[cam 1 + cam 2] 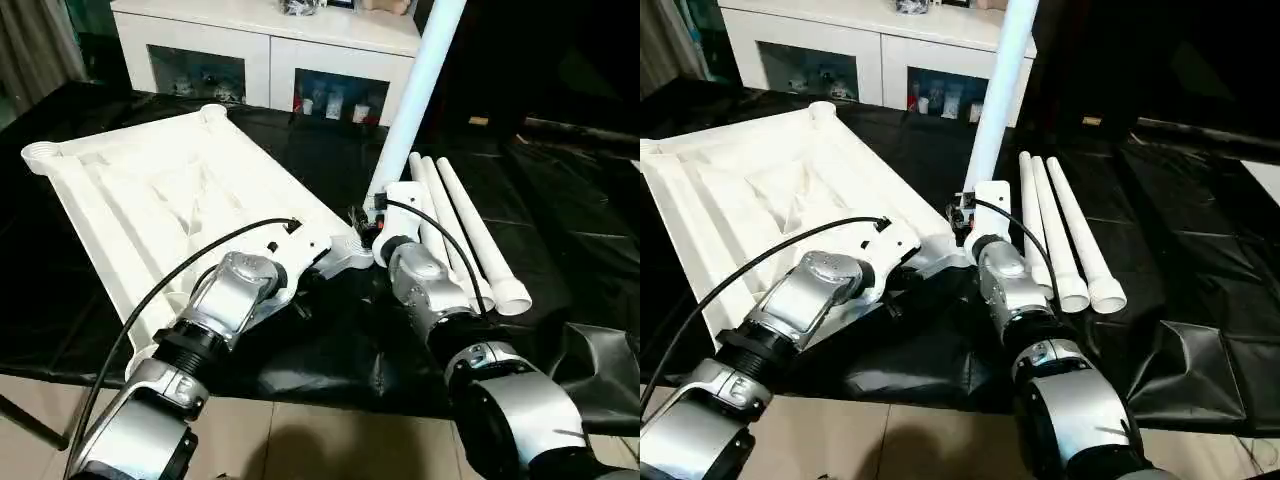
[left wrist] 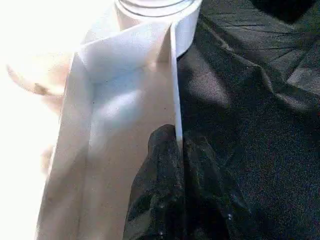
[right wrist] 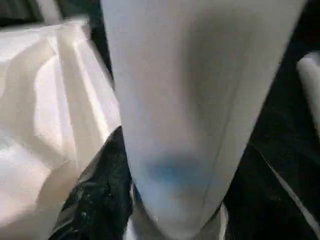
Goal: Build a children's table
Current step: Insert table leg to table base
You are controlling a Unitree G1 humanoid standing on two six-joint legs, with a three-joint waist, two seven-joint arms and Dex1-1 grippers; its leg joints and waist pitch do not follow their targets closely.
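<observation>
The children's table top (image 1: 170, 190) lies upside down, ribs up, on the black-covered work table. My left gripper (image 2: 177, 165) is shut on the thin rim wall beside the top's near right corner socket (image 2: 155, 6); one black finger (image 2: 155, 185) sits inside the rim and one outside. One white leg (image 1: 415, 100) stands upright and slightly tilted at that same corner. My right gripper (image 1: 378, 218) is shut on the leg's lower end, with a black finger (image 3: 95, 200) against its side. Whether the leg's foot sits inside the socket is hidden by the grippers.
Three more white legs (image 1: 470, 235) lie side by side on the black cover (image 1: 570, 230) just right of my right arm. A white cabinet with glass doors (image 1: 270, 45) stands behind the work table. The work table's front edge runs under my forearms, above the tiled floor (image 1: 300, 440).
</observation>
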